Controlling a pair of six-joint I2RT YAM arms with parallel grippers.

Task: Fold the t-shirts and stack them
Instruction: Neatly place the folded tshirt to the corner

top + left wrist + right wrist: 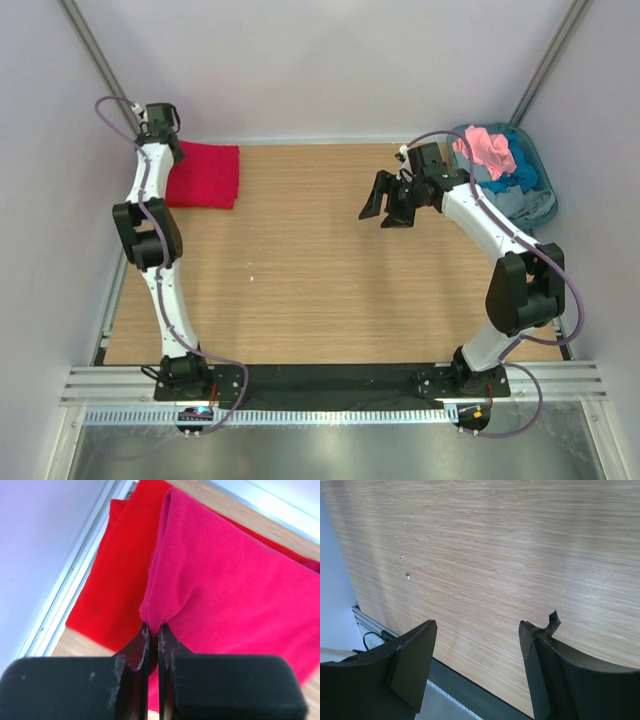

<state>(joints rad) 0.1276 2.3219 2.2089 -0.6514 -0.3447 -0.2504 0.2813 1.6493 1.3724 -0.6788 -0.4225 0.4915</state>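
A folded crimson pinkish-red t-shirt [235, 575] lies on a folded scarlet red t-shirt [115, 580] at the table's far left corner; from above they show as one red stack [205, 173]. My left gripper [153, 630] is shut on a pinched edge of the crimson shirt; in the top view it [163, 135] is at the stack's left edge. My right gripper [477, 630] is open and empty above bare wood, right of centre in the top view [387, 203]. Pink [486, 148], blue [520, 172] and grey [520, 203] shirts lie crumpled in the tub.
A grey-blue oval tub [537, 160] stands at the far right corner against the wall. White walls close the table on three sides. A metal rail [70, 585] runs along the left edge. The black base strip [330, 380] lies along the near edge.
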